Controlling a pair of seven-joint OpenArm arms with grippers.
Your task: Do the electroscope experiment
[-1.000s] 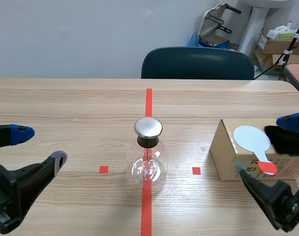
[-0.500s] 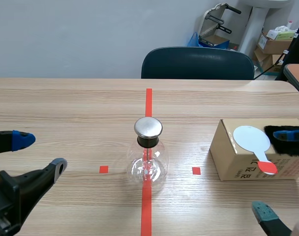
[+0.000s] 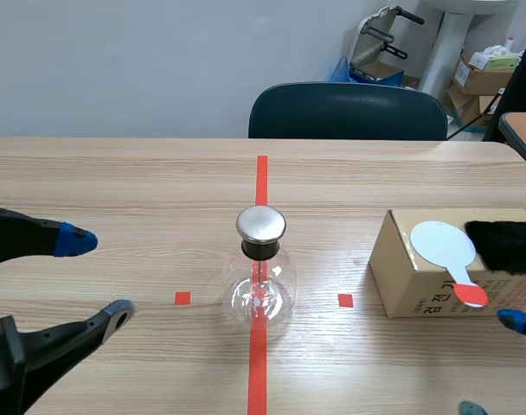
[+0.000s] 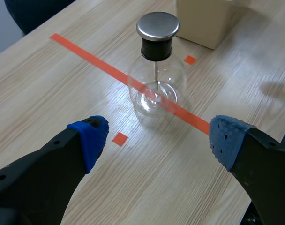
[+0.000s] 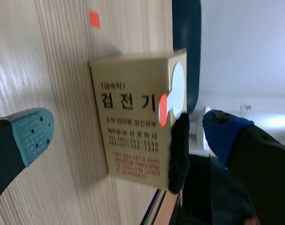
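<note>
Electroscope flask (image 3: 260, 281) stands on the centre tape line, untouched. My left gripper (image 4: 159, 136) and right gripper (image 5: 128, 129) both gape empty. The paddle (image 3: 443, 244) and fur (image 3: 505, 246) lie on the box (image 3: 397, 277), so I judge every step is left to do.

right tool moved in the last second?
Yes. The right tool has drawn back toward the robot, from beside the cardboard box to the table in front of it.

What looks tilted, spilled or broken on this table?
Nothing stands out. The glass flask stands upright with nothing spilled, and the white paddle and black cloth lie on top of the cardboard box.
</note>
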